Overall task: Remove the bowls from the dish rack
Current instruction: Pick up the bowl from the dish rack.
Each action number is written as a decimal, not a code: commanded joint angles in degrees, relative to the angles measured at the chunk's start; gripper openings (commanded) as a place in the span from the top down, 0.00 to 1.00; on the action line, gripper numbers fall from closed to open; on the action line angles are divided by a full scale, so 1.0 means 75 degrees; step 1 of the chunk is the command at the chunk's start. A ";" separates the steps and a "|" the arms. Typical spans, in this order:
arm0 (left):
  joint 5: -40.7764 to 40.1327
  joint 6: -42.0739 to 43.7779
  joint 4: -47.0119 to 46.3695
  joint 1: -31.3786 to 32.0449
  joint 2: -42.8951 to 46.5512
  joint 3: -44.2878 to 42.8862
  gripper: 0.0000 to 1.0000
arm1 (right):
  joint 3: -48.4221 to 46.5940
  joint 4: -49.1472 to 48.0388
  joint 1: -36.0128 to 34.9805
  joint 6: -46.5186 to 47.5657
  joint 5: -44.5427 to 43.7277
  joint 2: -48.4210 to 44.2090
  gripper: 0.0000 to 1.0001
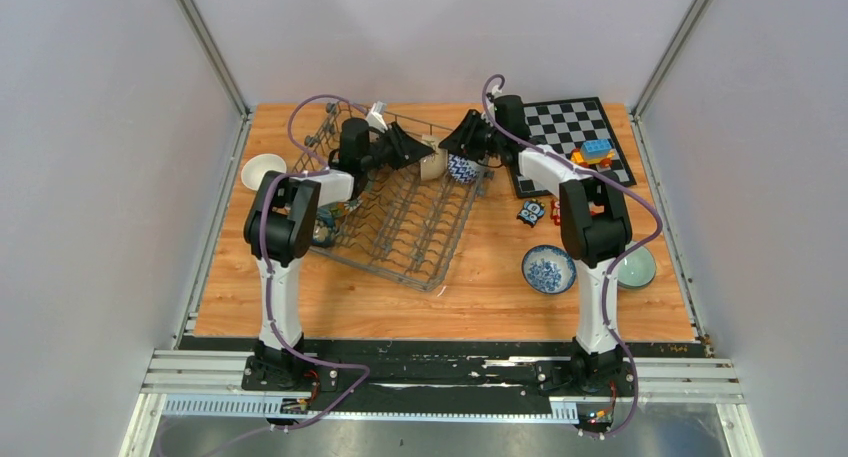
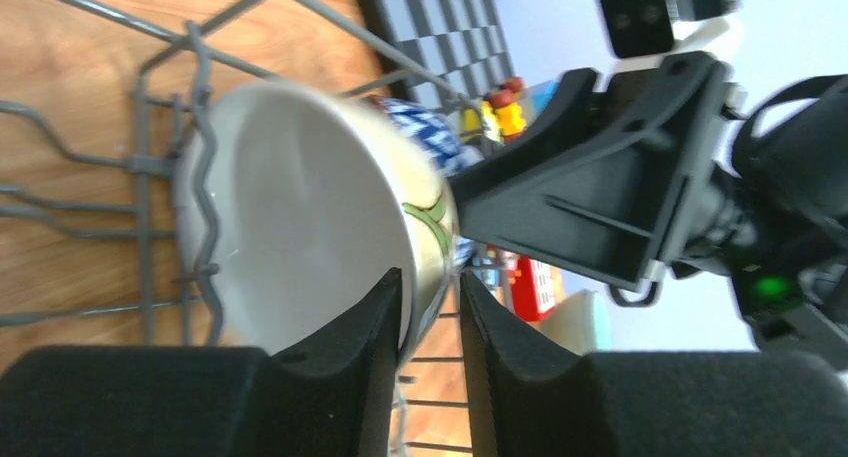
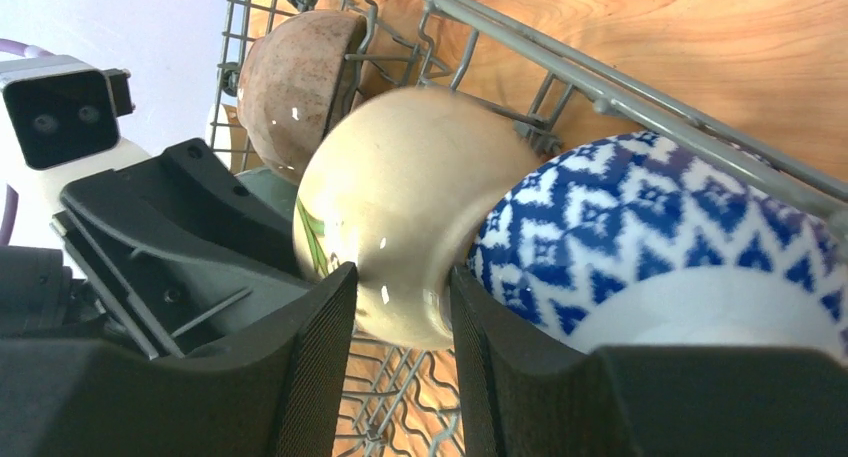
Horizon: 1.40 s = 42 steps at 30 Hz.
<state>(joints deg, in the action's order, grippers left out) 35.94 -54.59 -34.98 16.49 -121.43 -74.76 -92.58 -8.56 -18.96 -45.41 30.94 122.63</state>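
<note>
At the far right corner of the dish rack (image 1: 400,227), a cream bowl (image 2: 300,207) stands on edge among the wires, with a blue zigzag bowl (image 3: 650,217) touching its outer side and a brown speckled bowl (image 3: 300,77) further along the rack. The left end effector (image 2: 430,277) sits astride the cream bowl's rim, one finger inside and one outside. Its fingers are narrowly parted around the wall, but I cannot tell whether they are pressing it yet. The right end effector (image 3: 402,272) faces it from the other side, partly spread with the cream bowl's rounded underside between its fingertips — a grip or only a near approach, I cannot tell. The two end effectors are very near each other, with little room between them.

The rack lies askew on the left half of the counter (image 1: 500,307), its left side near the counter's left edge. A white bowl (image 1: 262,167) sits just beside the rack's left side. A chessboard (image 1: 570,127) with toy bricks (image 1: 595,152) fills the far right. Bare wood lies in front of the rack — bounded on the right by a blue-and-white bowl (image 1: 548,269) and a pale green bowl (image 1: 636,267).
</note>
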 commanded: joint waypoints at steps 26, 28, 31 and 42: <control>0.0659 -0.0612 -0.1753 0.0465 0.0607 0.0312 1.00 | 0.0180 0.0845 -0.0086 0.0073 0.0333 -0.0658 0.45; 0.0626 -0.0676 -0.1802 0.0440 0.0685 0.0360 1.00 | 0.0185 0.0879 -0.0074 0.0087 0.0370 -0.0792 0.42; 0.0526 -0.0685 -0.1796 0.0389 0.0797 0.0464 1.00 | 0.0169 0.1038 -0.0067 0.0172 0.0411 -0.0937 0.40; 0.0485 -0.0377 -0.1466 0.0223 0.1156 0.0732 1.00 | 0.0289 0.1685 0.0001 0.0622 0.0160 -0.1495 0.39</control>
<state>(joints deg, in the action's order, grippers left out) 38.24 -58.76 -43.16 18.44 -117.05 -69.43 -90.98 0.25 -18.87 -43.46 32.95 114.85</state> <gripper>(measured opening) 0.118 0.611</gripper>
